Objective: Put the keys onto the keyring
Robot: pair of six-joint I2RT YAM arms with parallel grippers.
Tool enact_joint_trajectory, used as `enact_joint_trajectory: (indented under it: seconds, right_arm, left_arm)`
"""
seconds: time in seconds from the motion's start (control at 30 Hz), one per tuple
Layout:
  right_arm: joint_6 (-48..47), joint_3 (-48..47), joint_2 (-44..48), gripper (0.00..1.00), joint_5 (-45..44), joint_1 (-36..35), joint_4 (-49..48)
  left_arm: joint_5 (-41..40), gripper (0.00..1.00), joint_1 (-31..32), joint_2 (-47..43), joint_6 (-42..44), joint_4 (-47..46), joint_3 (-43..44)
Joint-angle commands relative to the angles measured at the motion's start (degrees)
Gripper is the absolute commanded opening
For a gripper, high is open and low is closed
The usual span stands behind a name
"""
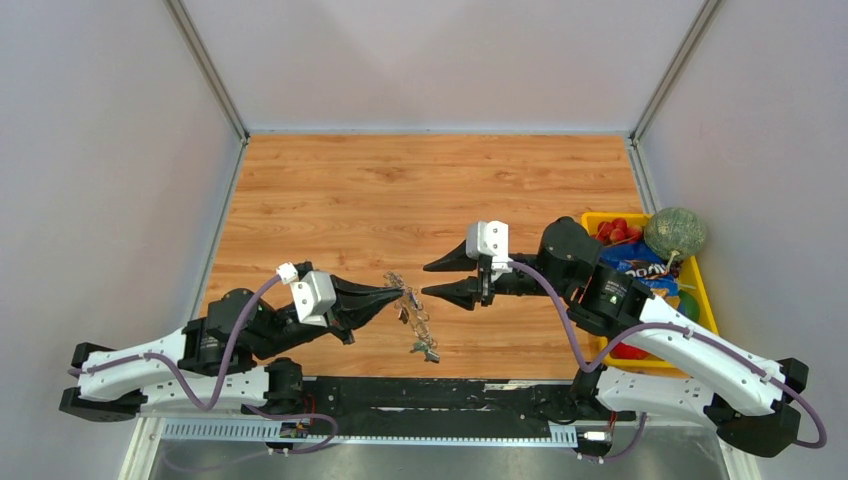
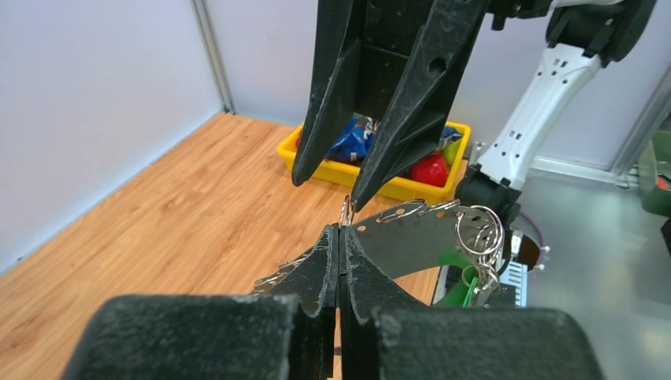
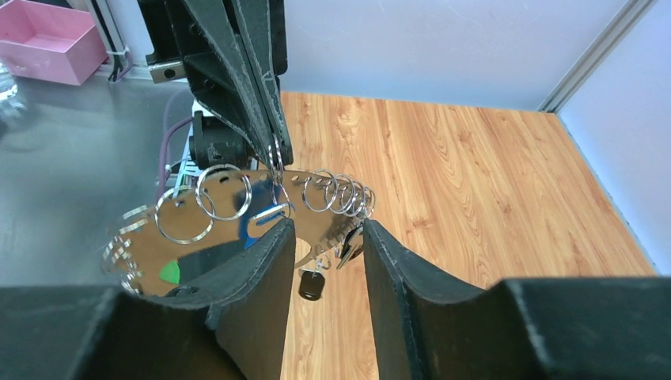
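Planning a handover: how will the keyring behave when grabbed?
Probably stiff: the keyring holds its curve, pinched at one spot by the left gripper. Likely slippery, being polished metal. Its keys dangle, so may swing.

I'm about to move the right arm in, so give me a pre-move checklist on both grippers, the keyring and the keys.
1. Left gripper shut on the keyring: ok.
2. Right gripper open, facing the keyring: ok.
3. Keyring held above the table: ok.
4. Dark-headed key hanging from the keyring: ok.
5. Lower bunch of keys threaded on: ok.
6. Yellow bin apart from both grippers: ok.
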State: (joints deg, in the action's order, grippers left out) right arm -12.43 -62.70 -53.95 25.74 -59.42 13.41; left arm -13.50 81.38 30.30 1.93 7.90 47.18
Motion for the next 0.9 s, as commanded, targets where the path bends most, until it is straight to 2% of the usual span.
enact_joint_trajectory:
  seconds: [0.0,0.2,0.67,0.87]
  right_arm:
    - [-1.9,-1.9,0.7,0.42,4.1,0.2,-0.2]
    - [0.1,-2.9,0.3,0.43,8.0,0.1,-0.4]
    - [1.0,-4.5,-1.3,0.42,8.3,-1.9,-2.8]
    - [1.3,-4.8,-1.6,0.36,8.8,-2.4,-3.2]
  left_arm:
    - [3.6,0.0,0.1,-0.6,-1.0,-5.5,0.5]
    - [4.4,0.0,0.1,-0.2,-1.6,-6.5,0.2]
    - [4.8,0.0,0.1,0.7,-3.2,-7.6,0.2]
    - [4.6,0.0,0.1,0.7,-3.3,-7.6,0.2]
